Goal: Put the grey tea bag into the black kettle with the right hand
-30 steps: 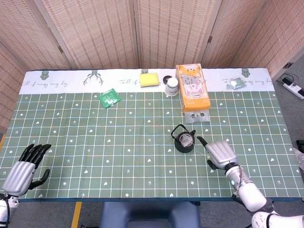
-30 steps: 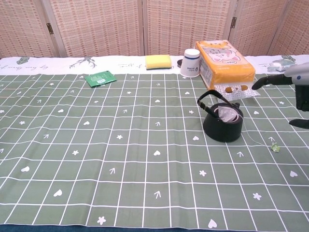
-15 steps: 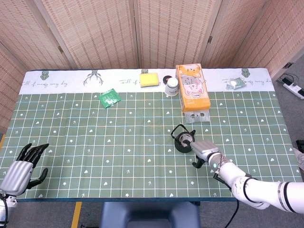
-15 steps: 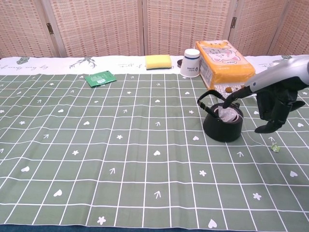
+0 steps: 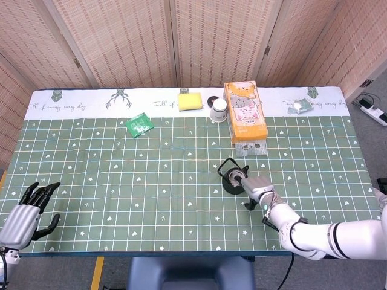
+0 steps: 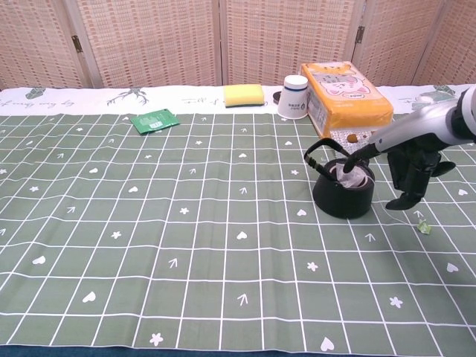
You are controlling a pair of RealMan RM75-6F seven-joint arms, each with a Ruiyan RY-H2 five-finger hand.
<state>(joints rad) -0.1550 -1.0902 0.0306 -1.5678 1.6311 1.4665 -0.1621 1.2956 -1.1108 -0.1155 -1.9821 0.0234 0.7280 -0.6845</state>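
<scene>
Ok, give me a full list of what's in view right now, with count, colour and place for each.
kettle: 1, black, right of table centre, handle up
tea bag: 1, grey, in the kettle's mouth; its string trails to a green tag on the cloth to the right
tissue box: 1, orange with cat print, far side behind the kettle
paper cup: 1, white, upside down, left of the box
sponge: 1, yellow, far edge
packet: 1, green, far left of centre
wrapped item: 1, pale, far right edge
tablecloth: 1, green grid, white border
left hand: near left corner, holding nothing
right hand: beside the kettle, one finger reaching to its mouth
</scene>
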